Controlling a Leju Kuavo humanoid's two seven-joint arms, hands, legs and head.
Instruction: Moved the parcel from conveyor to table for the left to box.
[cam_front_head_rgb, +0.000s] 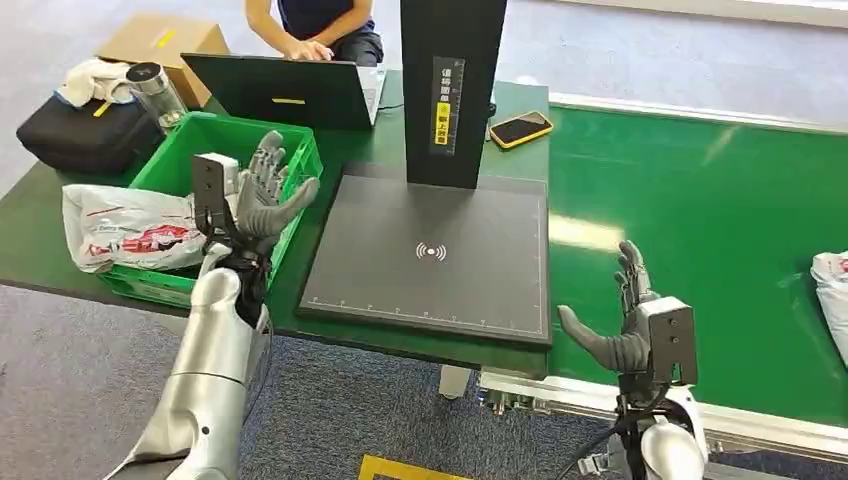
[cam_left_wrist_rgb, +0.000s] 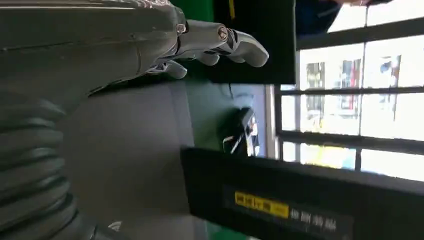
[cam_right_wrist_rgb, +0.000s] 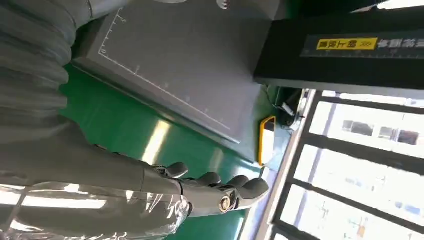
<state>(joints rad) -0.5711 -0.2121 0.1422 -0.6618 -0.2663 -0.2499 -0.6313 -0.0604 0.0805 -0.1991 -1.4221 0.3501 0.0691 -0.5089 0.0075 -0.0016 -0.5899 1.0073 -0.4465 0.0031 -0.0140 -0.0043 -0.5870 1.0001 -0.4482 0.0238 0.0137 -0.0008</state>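
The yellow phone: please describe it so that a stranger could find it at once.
Start at the tall black post standing behind the dark grey scanning pad. Just right of it, near the conveyor edge, lies the phone, flat, dark-screened, the table's only yellow-rimmed object.

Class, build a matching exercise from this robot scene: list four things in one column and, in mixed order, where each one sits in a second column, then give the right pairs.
Things
1. white parcel
2. yellow-cased phone
3. bagged parcel
4. laptop

Places
A. in the green crate
B. on the conveyor belt, at the right edge of the head view
C. on the table beside the black upright post
D. in front of the seated person

Pairs: 1-B, 2-C, 3-A, 4-D
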